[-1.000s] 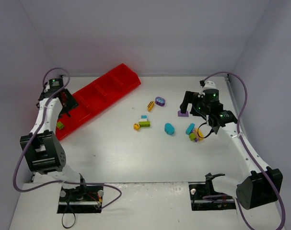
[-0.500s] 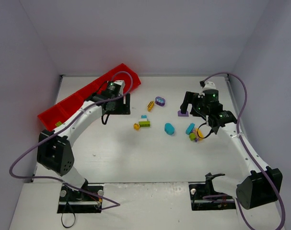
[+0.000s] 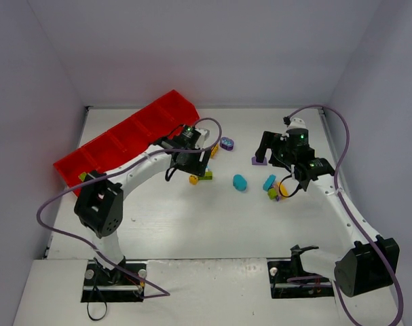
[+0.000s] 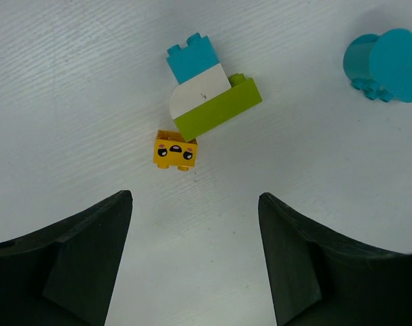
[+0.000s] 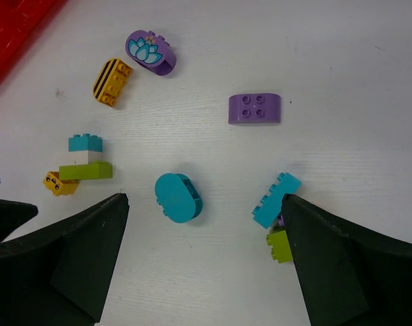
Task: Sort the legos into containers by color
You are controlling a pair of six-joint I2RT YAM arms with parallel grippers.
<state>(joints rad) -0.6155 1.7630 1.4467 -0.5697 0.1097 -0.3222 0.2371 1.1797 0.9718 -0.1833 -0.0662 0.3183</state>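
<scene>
Stack of teal, white and lime bricks touches yellow face-printed brick; left fingers and right fingers apart.

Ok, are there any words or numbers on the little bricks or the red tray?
None: no words, letters or numbers can be read in any view.
There are only pictures: a little face on the small yellow brick, a light-blue flower on the rounded purple brick, and black stripes on the yellow-orange brick.
The red tray shows no print.
</scene>
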